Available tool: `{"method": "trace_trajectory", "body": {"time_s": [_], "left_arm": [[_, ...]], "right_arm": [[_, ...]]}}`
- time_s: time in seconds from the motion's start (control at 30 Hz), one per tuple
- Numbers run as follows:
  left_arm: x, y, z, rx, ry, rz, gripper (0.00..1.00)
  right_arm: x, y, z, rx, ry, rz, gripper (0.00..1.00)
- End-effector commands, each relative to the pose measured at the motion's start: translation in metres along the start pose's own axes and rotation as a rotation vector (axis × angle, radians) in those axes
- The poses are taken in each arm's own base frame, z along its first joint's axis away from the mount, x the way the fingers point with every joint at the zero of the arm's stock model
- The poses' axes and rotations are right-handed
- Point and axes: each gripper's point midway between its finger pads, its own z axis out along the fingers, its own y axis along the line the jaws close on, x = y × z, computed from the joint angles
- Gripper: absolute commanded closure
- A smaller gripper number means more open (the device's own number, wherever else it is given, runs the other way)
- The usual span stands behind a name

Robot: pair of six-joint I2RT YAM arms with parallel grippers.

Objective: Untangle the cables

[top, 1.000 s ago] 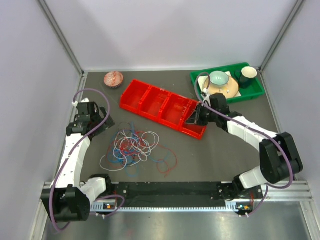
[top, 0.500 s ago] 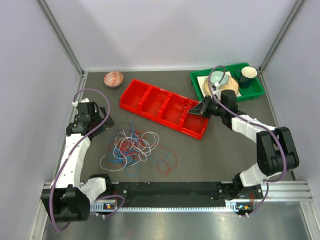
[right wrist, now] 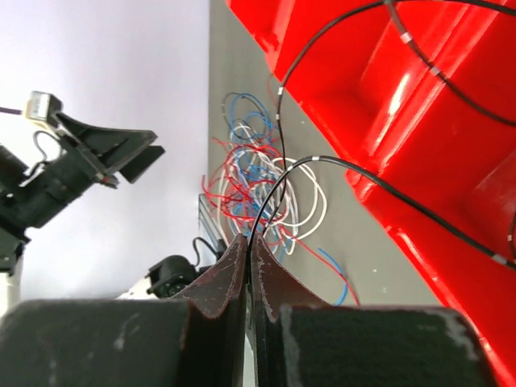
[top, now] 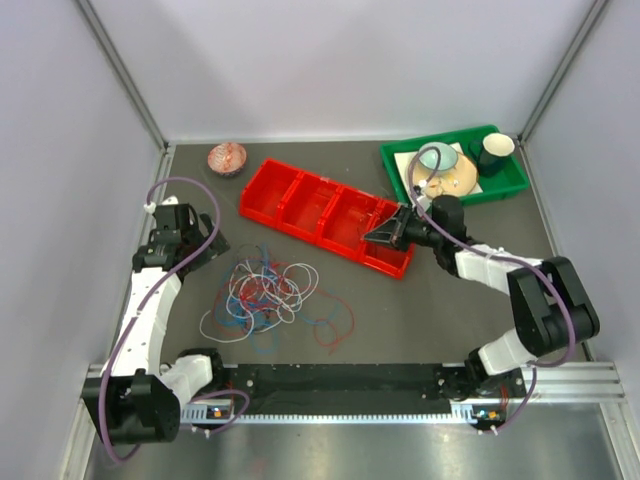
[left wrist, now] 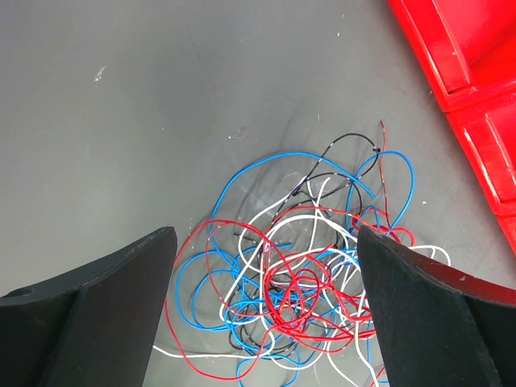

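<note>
My right tool clenches a black cable that runs out of frame over the tray; left tool hangs released above the cables.

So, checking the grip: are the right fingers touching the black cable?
Touching. Right wrist view: the black cable runs out from between the shut right fingers.

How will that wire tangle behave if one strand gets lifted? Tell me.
Likely floppy: the black cable curves slackly from the shut right gripper. Probably light, being hair-thin. The cables cross heavily, so one strand would likely drag others.
</note>
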Motion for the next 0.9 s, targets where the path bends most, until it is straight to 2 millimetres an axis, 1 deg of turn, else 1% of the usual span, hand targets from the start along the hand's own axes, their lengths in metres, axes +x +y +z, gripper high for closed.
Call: {"method": "trace_trajectory", "body": {"time_s": [0.0, 0.03, 0.1, 0.13, 0.2, 0.23, 0.27, 0.3, 0.33, 0.4, 0.43, 0.5, 0.57, 0.67, 0.7, 0.73, 0.8, 0.83, 0.87], "left_arm": [[-0.005, -0.003, -0.002, 0.024, -0.036, 0.001, 0.01], [-0.004, -0.003, -0.002, 0.023, -0.034, 0.000, 0.01], [-0.004, -0.003, -0.003, 0.026, -0.036, 0.000, 0.01], [-0.005, -0.004, -0.003, 0.027, -0.038, -0.002, 0.01], [-0.006, -0.005, -0.004, 0.032, -0.040, -0.004, 0.01], [-0.006, -0.006, -0.004, 0.037, -0.041, -0.004, 0.01], [-0.006, -0.006, -0.003, 0.039, -0.038, -0.007, 0.01], [-0.006, -0.007, -0.003, 0.042, -0.037, -0.007, 0.01], [-0.007, -0.008, -0.004, 0.045, -0.040, -0.004, 0.01], [-0.008, -0.007, -0.004, 0.038, -0.042, -0.004, 0.01], [-0.007, -0.005, -0.004, 0.033, -0.043, -0.001, 0.01], [-0.008, -0.005, -0.005, 0.033, -0.046, 0.000, 0.01], [-0.007, -0.005, -0.005, 0.031, -0.042, 0.001, 0.01], [-0.007, -0.004, -0.005, 0.027, -0.042, 0.002, 0.01], [-0.007, -0.004, -0.005, 0.028, -0.044, 0.001, 0.01], [-0.008, -0.005, -0.005, 0.030, -0.046, 0.002, 0.01], [-0.008, -0.005, -0.006, 0.030, -0.048, 0.000, 0.01], [-0.008, -0.005, -0.005, 0.032, -0.045, 0.000, 0.01], [-0.007, -0.006, -0.006, 0.038, -0.044, 0.000, 0.01]], "right_arm": [[-0.012, 0.034, -0.011, -0.065, -0.081, -0.079, 1.00], [-0.010, 0.031, -0.013, -0.043, -0.081, -0.071, 1.00], [-0.016, 0.030, -0.018, -0.009, -0.125, -0.088, 1.00], [-0.017, 0.018, -0.020, 0.047, -0.148, -0.082, 1.00], [-0.022, 0.014, -0.025, 0.086, -0.191, -0.094, 1.00], [-0.029, 0.008, -0.026, 0.127, -0.228, -0.118, 0.97], [-0.029, 0.001, -0.028, 0.168, -0.226, -0.110, 0.89], [-0.032, -0.002, -0.029, 0.187, -0.235, -0.113, 0.80], [-0.037, -0.001, -0.029, 0.195, -0.244, -0.124, 0.60], [-0.040, -0.005, -0.030, 0.216, -0.244, -0.114, 0.48], [-0.043, -0.005, -0.031, 0.220, -0.249, -0.118, 0.39], [-0.045, -0.005, -0.033, 0.226, -0.248, -0.123, 0.37], [-0.047, 0.002, -0.035, 0.224, -0.247, -0.152, 0.36], [-0.045, 0.007, -0.040, 0.250, -0.216, -0.185, 0.36], [-0.040, 0.004, -0.044, 0.288, -0.187, -0.175, 0.36], [-0.041, 0.003, -0.047, 0.312, -0.180, -0.204, 0.31], [-0.032, -0.010, -0.055, 0.388, -0.123, -0.223, 0.19], [-0.029, -0.015, -0.057, 0.412, -0.110, -0.226, 0.18], [-0.026, -0.016, -0.060, 0.418, -0.109, -0.236, 0.18]]}}
